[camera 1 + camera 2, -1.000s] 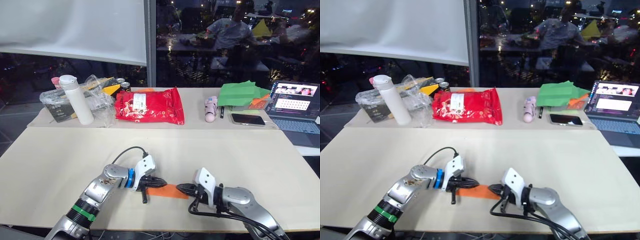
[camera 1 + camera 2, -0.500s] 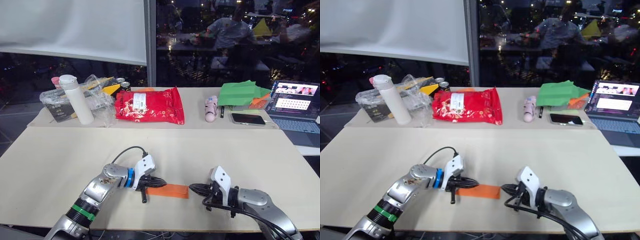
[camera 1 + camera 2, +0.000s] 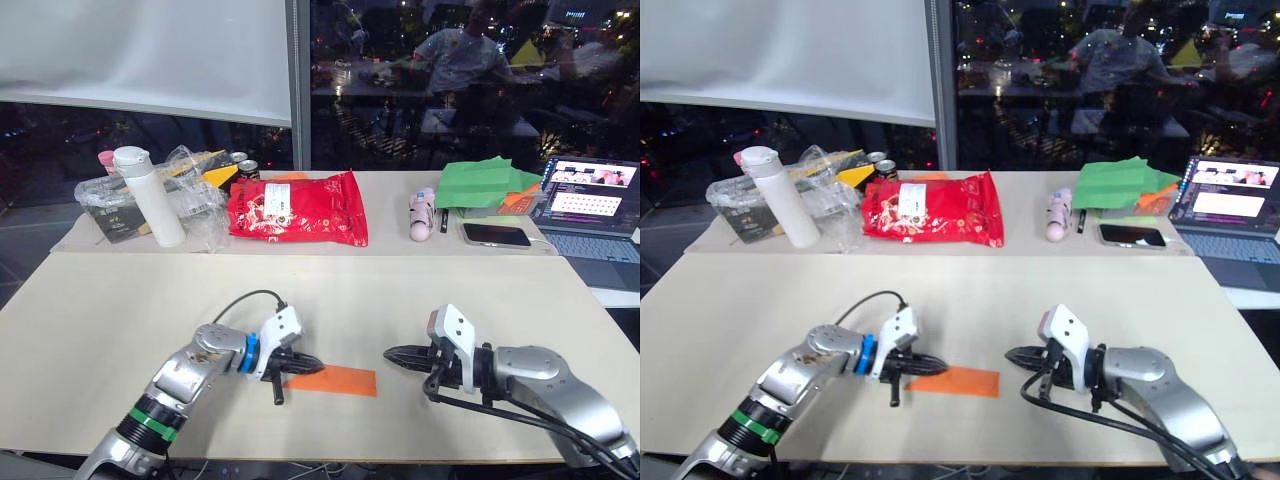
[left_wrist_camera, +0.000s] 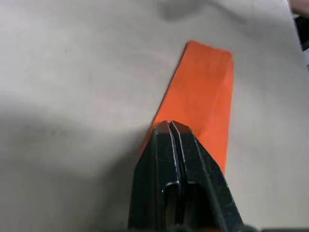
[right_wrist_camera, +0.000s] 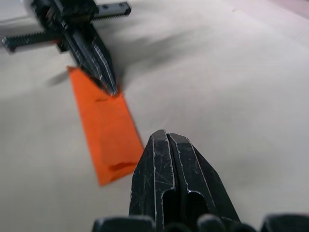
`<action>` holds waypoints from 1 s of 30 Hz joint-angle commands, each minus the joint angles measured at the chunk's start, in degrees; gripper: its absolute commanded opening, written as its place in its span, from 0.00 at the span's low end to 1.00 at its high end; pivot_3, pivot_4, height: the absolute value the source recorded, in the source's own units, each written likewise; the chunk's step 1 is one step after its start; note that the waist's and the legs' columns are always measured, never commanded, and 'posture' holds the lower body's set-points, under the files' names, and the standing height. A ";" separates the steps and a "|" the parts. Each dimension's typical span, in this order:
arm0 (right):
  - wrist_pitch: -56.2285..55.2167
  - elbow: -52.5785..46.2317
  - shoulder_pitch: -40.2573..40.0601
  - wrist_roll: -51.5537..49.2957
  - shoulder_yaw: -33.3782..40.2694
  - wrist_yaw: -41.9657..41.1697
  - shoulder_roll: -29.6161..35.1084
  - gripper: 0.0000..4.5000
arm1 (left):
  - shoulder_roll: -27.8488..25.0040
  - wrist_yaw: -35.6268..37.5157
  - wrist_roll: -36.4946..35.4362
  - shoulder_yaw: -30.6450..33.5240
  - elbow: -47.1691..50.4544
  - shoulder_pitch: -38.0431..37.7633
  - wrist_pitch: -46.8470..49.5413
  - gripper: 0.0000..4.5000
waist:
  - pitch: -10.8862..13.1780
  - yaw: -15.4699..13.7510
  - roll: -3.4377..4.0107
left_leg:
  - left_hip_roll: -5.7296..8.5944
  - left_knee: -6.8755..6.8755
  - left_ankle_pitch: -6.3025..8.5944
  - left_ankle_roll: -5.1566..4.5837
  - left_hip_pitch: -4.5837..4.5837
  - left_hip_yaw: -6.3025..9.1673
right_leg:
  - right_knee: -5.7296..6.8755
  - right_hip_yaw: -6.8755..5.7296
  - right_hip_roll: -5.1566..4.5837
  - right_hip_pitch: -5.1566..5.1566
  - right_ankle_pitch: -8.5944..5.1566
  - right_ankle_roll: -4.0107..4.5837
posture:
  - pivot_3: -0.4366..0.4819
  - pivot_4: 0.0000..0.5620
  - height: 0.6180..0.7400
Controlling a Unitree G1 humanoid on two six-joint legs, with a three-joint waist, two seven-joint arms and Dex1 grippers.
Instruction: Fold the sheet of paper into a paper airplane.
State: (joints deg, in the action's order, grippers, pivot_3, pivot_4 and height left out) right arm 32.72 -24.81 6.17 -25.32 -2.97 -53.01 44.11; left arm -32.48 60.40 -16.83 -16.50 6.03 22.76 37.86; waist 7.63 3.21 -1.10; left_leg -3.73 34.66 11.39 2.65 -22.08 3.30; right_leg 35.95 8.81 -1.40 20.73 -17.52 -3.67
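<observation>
Paper airplane (image 3: 338, 380): an orange folded strip, lying flat on the near part of the beige table (image 3: 420, 300), between the two grippers. One end is seen cut square; the other end is covered by the left gripper's tips, so its shape there cannot be told.

Left gripper (image 3: 313, 362): fingers pressed together with no gap seen between them, tips set down upon the strip's left end. In the left wrist view the closed tips (image 4: 170, 126) are seen resting on the near end of the orange paper (image 4: 205, 92), the strip running away from them. Whether the paper is pinched or merely pressed from above cannot be told.

Right gripper (image 3: 392, 353): fingers likewise brought together, nothing held. It is placed apart from the strip, beyond its square right end, tips directed toward it, bare table showing between.

Far table: a white bottle (image 3: 152, 198), crumpled clear plastic bags (image 3: 190, 200), a red packet (image 3: 297, 209), a pink bottle-shaped item (image 3: 422, 218), green folded paper (image 3: 488, 186), a phone (image 3: 497, 236), an open laptop (image 3: 590, 205).
</observation>
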 commanded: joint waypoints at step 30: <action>7.09 5.12 20.97 11.25 -13.59 3.34 -4.51 0.01 | -13.18 -4.90 -13.56 20.85 19.25 -16.30 6.01 0.00 | 0.18 -0.62 -0.20 | -0.10 -0.14 0.00 0.02 -0.06 -0.18 | -0.04 -0.02 -0.06 0.53 0.17 -0.10 | 0.48 0.27 0.77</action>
State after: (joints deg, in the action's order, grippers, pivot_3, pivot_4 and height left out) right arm 38.14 -18.38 25.61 -12.71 -19.27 -49.80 39.71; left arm -45.11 55.74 -29.56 3.46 23.75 6.30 44.09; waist 7.81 2.59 -1.31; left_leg -3.84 34.51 11.38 2.67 -22.12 3.13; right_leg 35.90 8.79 -1.47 21.25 -17.34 -3.81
